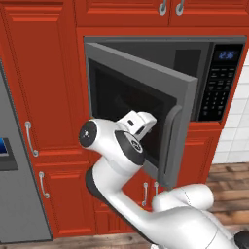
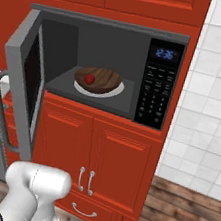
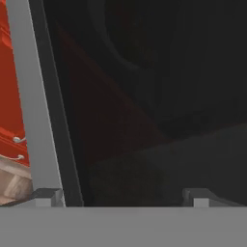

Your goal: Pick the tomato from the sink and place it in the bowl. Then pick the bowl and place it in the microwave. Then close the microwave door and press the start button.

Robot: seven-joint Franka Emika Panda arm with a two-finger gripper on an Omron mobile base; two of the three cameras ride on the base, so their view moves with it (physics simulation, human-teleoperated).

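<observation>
The microwave (image 2: 109,34) stands among red cabinets with its door (image 1: 141,104) swung about halfway. Inside, the brown bowl (image 2: 107,80) rests on a white plate (image 2: 116,93), and the red tomato (image 2: 89,79) lies in the bowl. My gripper (image 3: 123,198) is open, its fingertips (image 3: 48,197) close against the outer face of the door's dark window. The hand (image 1: 139,124) sits left of the door's curved grey handle (image 1: 170,146). Nothing is between the jaws. The black keypad panel (image 2: 154,86) with its blue display is to the right of the cavity. The sink is out of view.
Red cabinet doors (image 2: 97,156) sit below the microwave and more (image 1: 39,97) to its left. A grey appliance (image 1: 14,185) stands at the far left. A white tiled wall (image 2: 210,98) and wood floor (image 2: 181,220) lie to the right.
</observation>
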